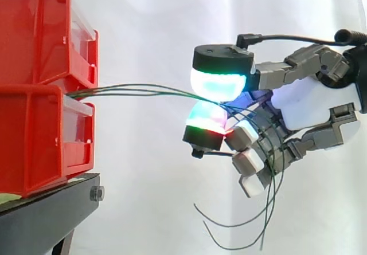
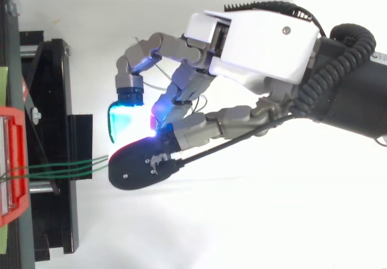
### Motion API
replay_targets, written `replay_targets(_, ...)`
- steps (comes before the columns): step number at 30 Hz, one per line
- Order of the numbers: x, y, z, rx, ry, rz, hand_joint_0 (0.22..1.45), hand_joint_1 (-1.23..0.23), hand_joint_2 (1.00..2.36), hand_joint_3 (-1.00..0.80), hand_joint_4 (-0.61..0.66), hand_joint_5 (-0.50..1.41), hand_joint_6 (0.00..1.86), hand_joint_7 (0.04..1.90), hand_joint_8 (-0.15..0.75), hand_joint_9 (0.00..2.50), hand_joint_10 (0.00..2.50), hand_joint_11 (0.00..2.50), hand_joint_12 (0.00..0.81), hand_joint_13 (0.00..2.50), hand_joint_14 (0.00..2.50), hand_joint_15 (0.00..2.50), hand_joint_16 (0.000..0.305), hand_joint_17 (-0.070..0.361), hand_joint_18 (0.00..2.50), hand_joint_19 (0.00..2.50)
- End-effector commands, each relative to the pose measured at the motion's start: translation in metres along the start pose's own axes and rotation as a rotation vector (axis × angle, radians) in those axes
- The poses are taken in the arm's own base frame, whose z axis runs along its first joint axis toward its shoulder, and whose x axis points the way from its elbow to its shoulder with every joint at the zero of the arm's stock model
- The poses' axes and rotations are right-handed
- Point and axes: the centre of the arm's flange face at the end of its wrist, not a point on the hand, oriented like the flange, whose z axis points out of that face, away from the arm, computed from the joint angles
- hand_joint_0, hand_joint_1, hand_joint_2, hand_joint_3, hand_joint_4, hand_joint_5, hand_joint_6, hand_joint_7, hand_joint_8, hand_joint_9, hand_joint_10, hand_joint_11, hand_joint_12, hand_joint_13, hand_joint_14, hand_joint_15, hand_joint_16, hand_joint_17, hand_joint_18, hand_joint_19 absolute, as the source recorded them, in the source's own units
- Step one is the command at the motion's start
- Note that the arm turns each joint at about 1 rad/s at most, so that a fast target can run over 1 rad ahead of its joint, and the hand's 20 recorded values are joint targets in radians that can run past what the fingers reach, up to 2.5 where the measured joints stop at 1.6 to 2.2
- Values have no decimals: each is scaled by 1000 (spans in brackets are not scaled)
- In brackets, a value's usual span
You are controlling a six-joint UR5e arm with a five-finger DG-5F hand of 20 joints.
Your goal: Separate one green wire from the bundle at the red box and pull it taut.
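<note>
Two glossy red bins (image 1: 35, 140) sat stacked at the left edge on a black stand (image 1: 49, 216). Open room before the white curtain (image 1: 143, 26) separated their right rims from the hand (image 1: 298, 101) at centre right. Thin green wires (image 1: 137, 89) left the seam between the bins and ran almost level across that gap. They ended in the hand's pinch, clamped between two thick, rounded glowing pads (image 1: 218, 83) set one above the other. Past the pinch they drooped in slack curves toward the lower right. From above, the wires (image 2: 60, 169) crossed the stand's flat black plate, and the smooth white back of the hand (image 2: 260, 39) reached in from the right. The side view showed the stacking and the slack curves.
</note>
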Motion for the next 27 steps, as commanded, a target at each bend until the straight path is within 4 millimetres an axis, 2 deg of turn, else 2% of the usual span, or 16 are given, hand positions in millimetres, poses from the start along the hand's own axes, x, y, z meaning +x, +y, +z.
replay_targets(1, 0, -1, 0, 1, -1, 0, 559, -651, 1000, -500, 190, -169, 917, 1113, 336, 1195, 24, 903, 425, 1114, 27, 787, 60, 135, 828, 651)
replay_targets(6, 0, -5, 0, 8, 1, -5, 508, -594, 1000, -500, 209, -168, 900, 1109, 351, 1207, 24, 893, 444, 1141, 26, 795, 64, 144, 857, 657)
replay_targets(8, 1, -18, -1, 30, 3, -19, 506, -600, 1000, -500, 213, -168, 899, 1100, 351, 1207, 24, 893, 445, 1143, 26, 792, 64, 144, 859, 657)
replay_targets(17, 9, -34, 6, -36, -3, 23, 533, -719, 1000, -500, 212, -171, 890, 1117, 341, 1211, 25, 940, 427, 1239, 27, 916, 62, 140, 849, 665)
replay_targets(20, 11, -38, 8, -62, -4, 53, 537, -722, 1000, -500, 208, -173, 890, 1115, 339, 1262, 25, 1076, 414, 1358, 26, 1072, 62, 139, 862, 674)
replay_targets(22, 12, -37, 10, -74, -5, 62, 539, -717, 1000, -500, 211, -176, 891, 1112, 328, 1323, 21, 1287, 405, 1418, 23, 1194, 62, 139, 868, 685)
replay_targets(27, 12, -36, 9, -74, -5, 62, 530, -712, 1000, -500, 221, -186, 896, 1077, 321, 1392, 10, 1521, 386, 1501, 14, 1412, 63, 141, 886, 709)
